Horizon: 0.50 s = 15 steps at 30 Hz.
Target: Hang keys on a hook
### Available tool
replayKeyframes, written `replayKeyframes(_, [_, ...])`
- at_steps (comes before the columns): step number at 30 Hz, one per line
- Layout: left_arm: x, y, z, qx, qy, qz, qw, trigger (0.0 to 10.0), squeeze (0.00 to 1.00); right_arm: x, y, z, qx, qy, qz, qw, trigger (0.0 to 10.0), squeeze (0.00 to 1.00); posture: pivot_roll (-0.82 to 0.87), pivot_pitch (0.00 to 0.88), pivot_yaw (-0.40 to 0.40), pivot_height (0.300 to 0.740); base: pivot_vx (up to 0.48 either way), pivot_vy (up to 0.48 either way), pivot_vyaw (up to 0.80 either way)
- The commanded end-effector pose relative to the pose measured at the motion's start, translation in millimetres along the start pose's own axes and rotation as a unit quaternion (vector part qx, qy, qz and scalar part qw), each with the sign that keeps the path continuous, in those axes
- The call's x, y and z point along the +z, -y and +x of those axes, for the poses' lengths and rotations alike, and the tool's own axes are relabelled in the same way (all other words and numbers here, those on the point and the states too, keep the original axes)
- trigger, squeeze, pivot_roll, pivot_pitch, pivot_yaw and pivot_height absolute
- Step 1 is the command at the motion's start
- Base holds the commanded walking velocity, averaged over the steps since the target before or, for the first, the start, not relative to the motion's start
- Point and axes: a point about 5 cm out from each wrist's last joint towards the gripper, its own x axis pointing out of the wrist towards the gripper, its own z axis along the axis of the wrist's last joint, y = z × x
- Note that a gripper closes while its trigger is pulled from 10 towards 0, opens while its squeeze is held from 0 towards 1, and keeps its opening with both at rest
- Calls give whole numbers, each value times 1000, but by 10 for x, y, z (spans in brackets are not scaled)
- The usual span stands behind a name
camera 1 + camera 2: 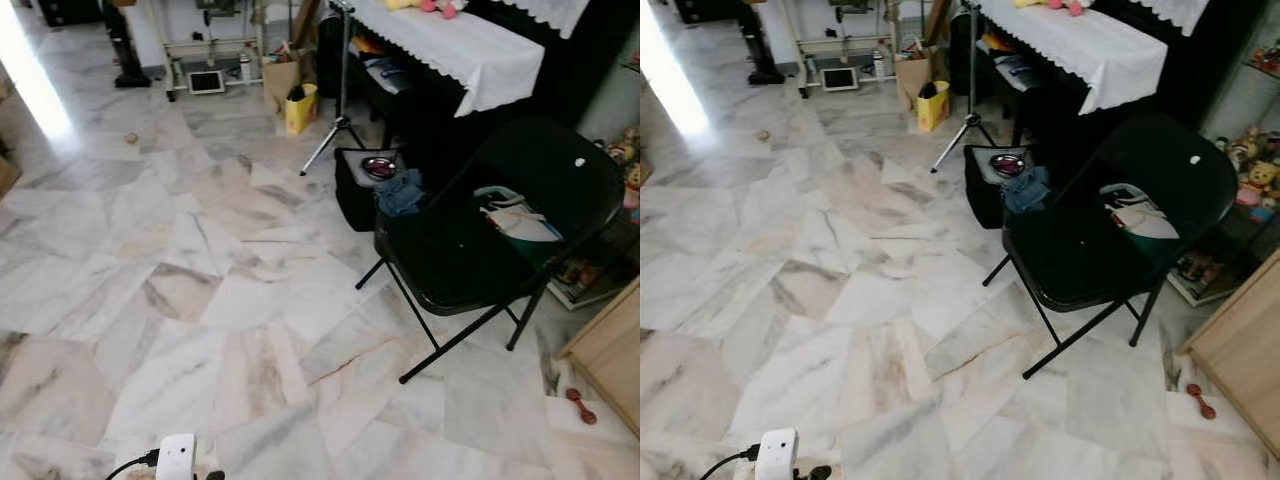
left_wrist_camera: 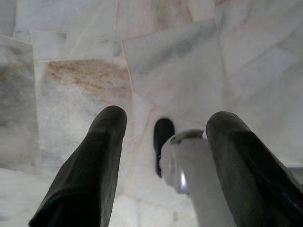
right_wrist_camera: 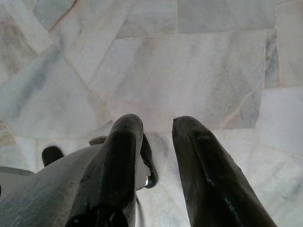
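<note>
Keys and hook unseen; left gripper (image 2: 163, 156) and right gripper (image 3: 158, 156) hang with jaws spread, empty, over white marble floor (image 1: 200, 300); walking risks clipping black folding chair (image 1: 480, 240) on the right.

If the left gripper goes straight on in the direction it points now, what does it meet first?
Most likely the pale veined marble floor. The left gripper hangs with its two black fingers apart, pointing down at the tiles, with nothing held between them. A silver part of the robot's own body sits close beside that line; depth is unclear.
</note>
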Motion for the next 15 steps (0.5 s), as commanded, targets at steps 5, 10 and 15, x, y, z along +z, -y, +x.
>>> replayKeyframes(5, [354,307,98,-17,15,-7,1000,10000,0,-28,46,-21,-7,-4,-2,1000,10000,0,106,21,-3,740,0,-180,-800])
replayKeyframes(10, [357,311,99,-17,15,-7,1000,10000,0,-38,48,-26,-6,-5,-3,1000,10000,0,105,31,1,740,0,0,-800])
replayKeyframes(15, [405,332,106,-21,20,2,1000,10000,0,-42,45,-27,-5,-5,-4,1000,10000,0,103,32,2,740,0,0,-800])
